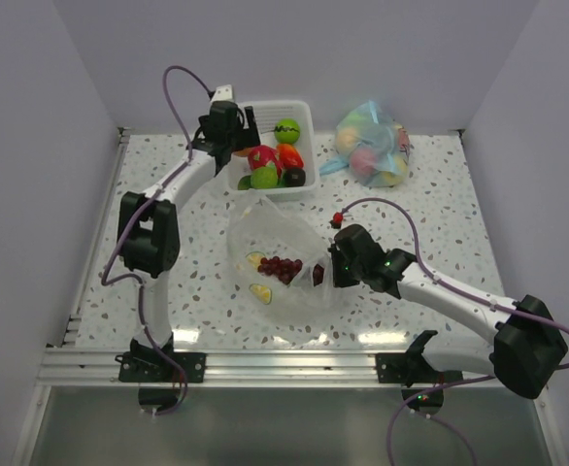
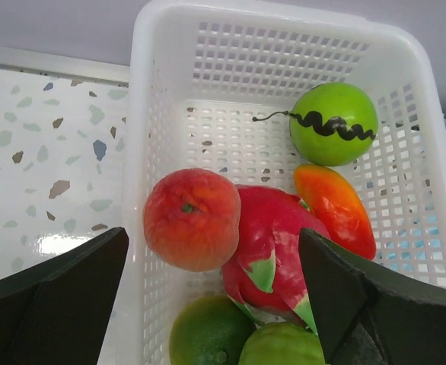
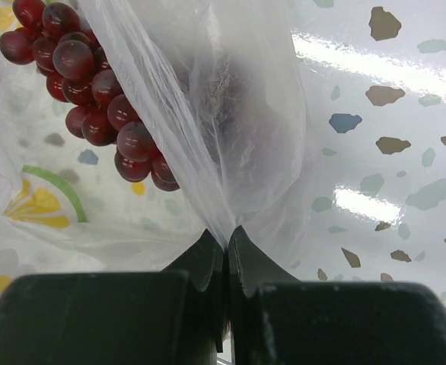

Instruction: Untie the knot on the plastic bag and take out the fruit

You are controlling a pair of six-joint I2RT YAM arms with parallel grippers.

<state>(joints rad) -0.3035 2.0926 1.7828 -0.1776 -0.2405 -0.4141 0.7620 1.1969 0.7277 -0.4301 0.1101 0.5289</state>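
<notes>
Right wrist view: the right gripper [image 3: 225, 239] pinches a fold of the thin, crinkly plastic bag [image 3: 208, 99], which lies mid-table near the perforated white basket [image 2: 143, 114]. Glossy dark grapes [image 3: 86, 84] and a flat citrus slice [image 3: 44, 201] sit inside the bag. Shiny speckled table [image 3: 390, 114] shows right of the pinch. The left gripper [image 2: 214, 236] hangs spread wide over the basket's smooth, rounded fruit [image 2: 191, 219], with one finger outside the left wall.

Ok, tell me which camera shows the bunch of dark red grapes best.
The right wrist view: the bunch of dark red grapes fills its upper left, each berry distinct inside the thin clear plastic bag. The top external view shows only a small dark cluster in the bag. The left wrist view misses them entirely.
</notes>
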